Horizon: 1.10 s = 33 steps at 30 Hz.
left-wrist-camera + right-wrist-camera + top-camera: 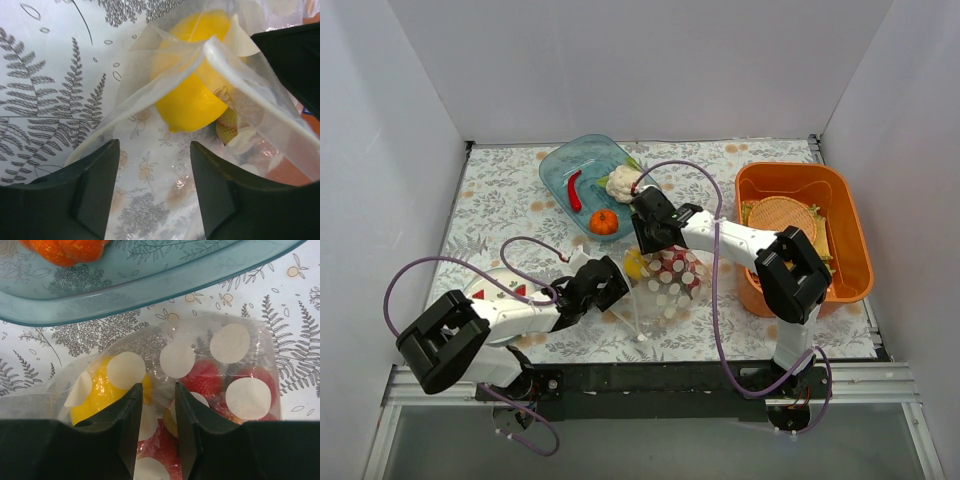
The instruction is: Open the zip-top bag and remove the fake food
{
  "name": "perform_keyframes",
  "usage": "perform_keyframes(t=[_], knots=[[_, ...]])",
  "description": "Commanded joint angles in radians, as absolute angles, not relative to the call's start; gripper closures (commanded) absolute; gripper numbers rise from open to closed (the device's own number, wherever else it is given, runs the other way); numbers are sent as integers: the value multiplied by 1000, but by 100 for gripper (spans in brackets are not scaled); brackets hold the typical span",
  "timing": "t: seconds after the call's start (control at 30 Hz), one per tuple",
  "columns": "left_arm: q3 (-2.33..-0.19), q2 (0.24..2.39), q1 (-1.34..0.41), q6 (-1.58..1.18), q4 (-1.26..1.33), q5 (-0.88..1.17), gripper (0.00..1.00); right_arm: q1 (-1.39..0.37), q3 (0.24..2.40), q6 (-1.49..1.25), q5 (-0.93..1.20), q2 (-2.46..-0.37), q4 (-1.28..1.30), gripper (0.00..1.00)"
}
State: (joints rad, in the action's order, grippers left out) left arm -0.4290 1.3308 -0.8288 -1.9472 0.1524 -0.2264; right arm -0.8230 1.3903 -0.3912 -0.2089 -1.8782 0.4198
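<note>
The zip-top bag lies at the table's middle, clear with white dots, its mouth facing left. Inside it are a yellow lemon and red pieces. My left gripper is open at the bag's mouth, and the bag's lower film lies between its fingers. My right gripper hangs over the bag's top, jaws a narrow gap apart with crinkled film between the tips. A white cauliflower, an orange pumpkin and a red chili lie in the teal bowl.
An orange basket holding a woven tray stands at the right. A white plate with fruit pictures lies under my left arm. White walls close in the table on three sides.
</note>
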Motion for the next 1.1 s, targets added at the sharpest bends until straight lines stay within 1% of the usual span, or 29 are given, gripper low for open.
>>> perform_keyframes(t=[0.0,0.2,0.27,0.4,0.6,0.63,0.83,0.9,0.93,0.97,1.07], knots=[[-462,1284,-833,-1893,112,-331,39,-827,1359,-356,-118,-1882,380,59],[-514,1322,-834,-1848,63,-348,38,-836,1318,-319,-66,-1858,359,60],[-523,1328,-834,-1833,48,-359,36,-844,1304,-290,-51,-1844,345,60],[-545,1325,-834,-1810,18,-387,32,-853,1310,-256,-17,-1856,340,57],[-601,1367,-834,-1772,-61,-434,31,-859,1302,-229,-8,-1835,327,52],[-607,1380,-834,-1764,-70,-439,31,-859,1299,-222,27,-1827,315,52],[-663,1437,-834,-1709,-113,-495,30,-876,1289,-160,80,-1819,301,50],[-692,1454,-833,-1688,-135,-512,28,-881,1293,-155,80,-1831,313,49],[-698,1462,-833,-1687,-152,-518,22,-881,1293,-149,84,-1833,314,49],[-704,1476,-834,-1681,-156,-522,20,-884,1293,-149,83,-1836,311,49],[-735,1489,-834,-1660,-182,-532,17,-885,1304,-150,60,-1845,322,48]])
